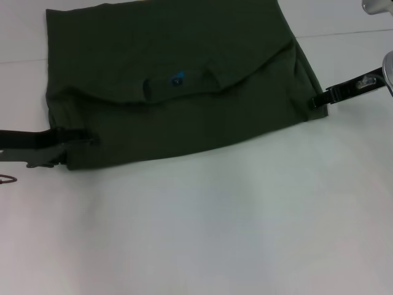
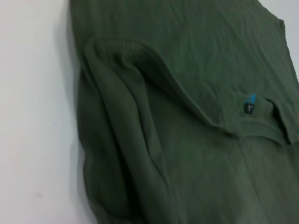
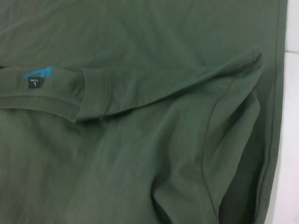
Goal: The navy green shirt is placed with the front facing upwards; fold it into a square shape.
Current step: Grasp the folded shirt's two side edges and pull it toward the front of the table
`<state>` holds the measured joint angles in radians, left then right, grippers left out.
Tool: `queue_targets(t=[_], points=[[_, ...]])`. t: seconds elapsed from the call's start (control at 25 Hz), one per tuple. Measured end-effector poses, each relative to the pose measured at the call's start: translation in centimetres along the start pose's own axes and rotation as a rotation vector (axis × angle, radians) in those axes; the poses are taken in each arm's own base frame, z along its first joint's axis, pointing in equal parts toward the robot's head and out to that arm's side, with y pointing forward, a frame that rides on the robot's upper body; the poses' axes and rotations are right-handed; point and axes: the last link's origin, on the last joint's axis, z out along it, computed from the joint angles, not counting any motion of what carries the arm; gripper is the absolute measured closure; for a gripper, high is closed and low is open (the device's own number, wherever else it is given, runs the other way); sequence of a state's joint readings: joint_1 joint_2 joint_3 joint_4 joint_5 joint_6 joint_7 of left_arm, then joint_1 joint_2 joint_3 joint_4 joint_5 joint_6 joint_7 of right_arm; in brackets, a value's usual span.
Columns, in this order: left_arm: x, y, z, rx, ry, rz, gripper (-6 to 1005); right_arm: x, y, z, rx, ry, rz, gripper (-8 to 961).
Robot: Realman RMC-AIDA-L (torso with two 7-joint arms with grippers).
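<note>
We see the navy green shirt (image 1: 184,80) lying folded on the white bench (image 1: 215,233), neck label (image 1: 178,78) showing; left gripper (image 1: 73,144) at its near-left corner, right gripper (image 1: 316,101) at its right edge; jaws' spread or pinch we cannot tell; risk, in our judgement: one side slips or lifts unevenly, dragging the fold askew and bunching the tucked sleeves.

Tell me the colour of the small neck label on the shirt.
Blue neck label with a dark tab, clearest in the right wrist view.

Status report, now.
Left gripper and right gripper at shirt side edges. Shirt folded, neck label showing. Nothing in the way.
</note>
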<state>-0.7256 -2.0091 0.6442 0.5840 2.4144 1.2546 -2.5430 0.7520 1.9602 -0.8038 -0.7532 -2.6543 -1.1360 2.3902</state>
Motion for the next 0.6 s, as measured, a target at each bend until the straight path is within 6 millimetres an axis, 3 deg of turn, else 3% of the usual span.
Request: queue_targets(t=[0.6], points=[[0.13, 0.60, 0.99, 0.008, -0.009, 0.018, 78, 0.00, -0.01, 0.00, 0.000, -0.001, -0.002, 354]])
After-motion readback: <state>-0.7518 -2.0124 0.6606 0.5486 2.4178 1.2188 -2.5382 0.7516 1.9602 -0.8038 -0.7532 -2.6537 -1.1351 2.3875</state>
